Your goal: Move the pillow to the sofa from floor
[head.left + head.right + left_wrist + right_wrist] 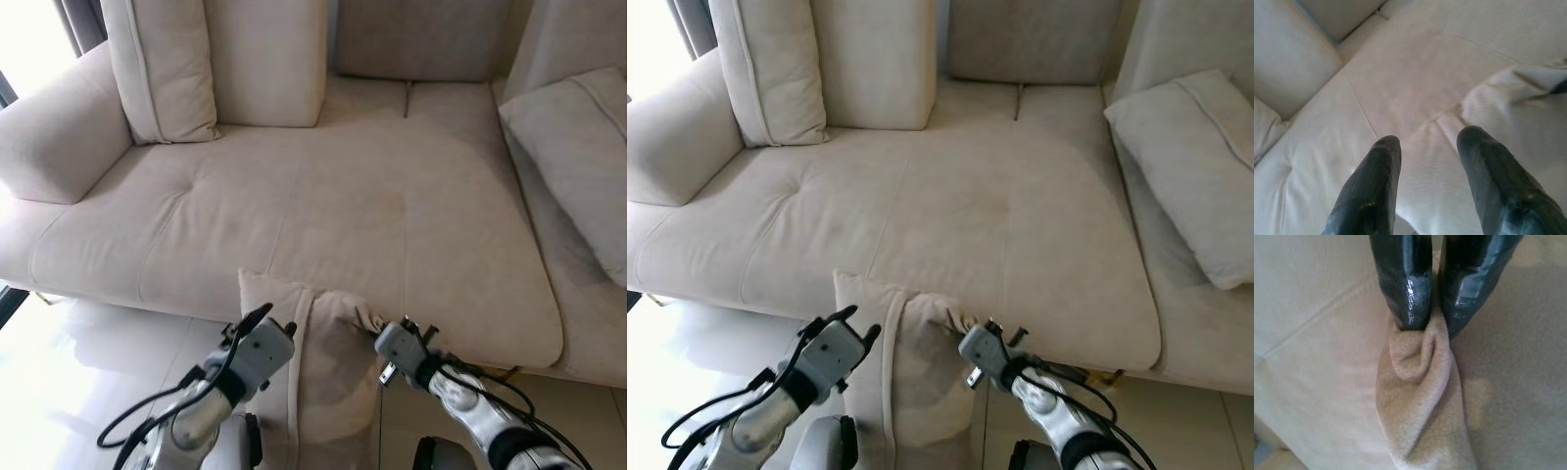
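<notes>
Right wrist view: right gripper (1429,325) pinching pillow (1420,396) corner at sofa (372,206) edge.

Right hand (377,331) pinches pillow (328,377) against sofa (323,215).

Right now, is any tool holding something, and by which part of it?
Yes. The right tool is shut on the pillow, pinching a bunched corner of its top edge. The left tool is open beside the pillow.
</notes>
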You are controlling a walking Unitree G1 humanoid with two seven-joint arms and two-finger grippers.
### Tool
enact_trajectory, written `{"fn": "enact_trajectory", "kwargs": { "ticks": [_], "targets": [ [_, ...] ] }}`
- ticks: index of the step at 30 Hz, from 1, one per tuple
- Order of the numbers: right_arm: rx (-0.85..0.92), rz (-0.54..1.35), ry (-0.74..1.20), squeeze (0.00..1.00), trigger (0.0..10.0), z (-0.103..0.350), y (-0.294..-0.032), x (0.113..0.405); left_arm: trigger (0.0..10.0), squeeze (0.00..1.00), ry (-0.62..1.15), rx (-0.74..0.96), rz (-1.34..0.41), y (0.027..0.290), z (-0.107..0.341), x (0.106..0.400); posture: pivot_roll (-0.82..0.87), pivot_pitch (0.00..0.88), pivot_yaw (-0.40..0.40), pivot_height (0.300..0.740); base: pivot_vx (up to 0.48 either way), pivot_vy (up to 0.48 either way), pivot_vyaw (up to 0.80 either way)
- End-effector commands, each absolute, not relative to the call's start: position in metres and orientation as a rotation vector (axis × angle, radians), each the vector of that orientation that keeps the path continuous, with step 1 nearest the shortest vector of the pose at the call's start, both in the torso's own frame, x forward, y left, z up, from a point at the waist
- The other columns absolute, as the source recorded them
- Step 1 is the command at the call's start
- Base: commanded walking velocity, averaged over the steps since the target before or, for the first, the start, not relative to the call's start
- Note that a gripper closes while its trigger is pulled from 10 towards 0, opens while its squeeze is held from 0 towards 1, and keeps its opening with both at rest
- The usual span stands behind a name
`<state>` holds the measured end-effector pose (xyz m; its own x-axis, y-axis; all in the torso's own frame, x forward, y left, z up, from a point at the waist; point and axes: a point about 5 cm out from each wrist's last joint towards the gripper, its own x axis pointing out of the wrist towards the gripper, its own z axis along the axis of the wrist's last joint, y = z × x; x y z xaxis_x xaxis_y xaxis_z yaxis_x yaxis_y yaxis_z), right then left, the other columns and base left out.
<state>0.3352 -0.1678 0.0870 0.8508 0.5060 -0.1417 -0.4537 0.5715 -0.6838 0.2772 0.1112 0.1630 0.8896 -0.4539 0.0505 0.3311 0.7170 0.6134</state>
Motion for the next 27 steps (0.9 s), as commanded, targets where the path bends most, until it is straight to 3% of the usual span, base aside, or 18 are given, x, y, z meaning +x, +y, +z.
{"fn": "enact_trajectory", "kwargs": {
  "ticks": [1, 6, 13, 16, 19, 27],
  "targets": [
    [-0.8, 0.634, -0.078, 0.0, 0.0, 0.075, -0.164, 0.321, 10.0, 0.0, -0.182, 0.654, -0.456, 0.117, 0.155, 0.281, 0.25, 0.155, 0.029, 0.506, 0.0, 0.0, 0.0],
    [-0.899, 0.745, -0.164, 0.0, 0.0, 0.072, -0.165, 0.302, 10.0, 0.0, -0.197, 0.702, -0.46, 0.127, 0.159, 0.297, 0.21, 0.135, 0.026, 0.506, 0.0, 0.0, 0.0],
    [-0.99, 0.784, -0.208, 0.0, 0.0, 0.075, -0.166, 0.299, 10.0, 0.0, -0.206, 0.773, -0.532, 0.123, 0.155, 0.303, 0.19, 0.12, 0.028, 0.506, 0.0, 0.0, 0.0],
    [-1.125, 0.834, -0.286, 0.0, 0.0, 0.089, -0.171, 0.298, 10.0, 0.0, -0.216, 0.931, -0.71, 0.112, 0.142, 0.303, 0.16, 0.094, 0.029, 0.506, 0.0, 0.0, 0.0],
    [-1.191, 0.868, -0.306, 0.0, 0.0, 0.093, -0.176, 0.294, 10.0, 0.0, -0.203, 0.999, -0.759, 0.114, 0.137, 0.306, 0.16, 0.084, 0.029, 0.506, 0.0, 0.0, 0.0],
    [-1.334, 0.987, -0.326, 0.0, 0.0, 0.096, -0.188, 0.277, 10.0, 0.0, -0.182, 1.042, -0.719, 0.126, 0.138, 0.317, 0.15, 0.063, 0.031, 0.506, 0.0, 0.0, 0.0]
  ]
}}
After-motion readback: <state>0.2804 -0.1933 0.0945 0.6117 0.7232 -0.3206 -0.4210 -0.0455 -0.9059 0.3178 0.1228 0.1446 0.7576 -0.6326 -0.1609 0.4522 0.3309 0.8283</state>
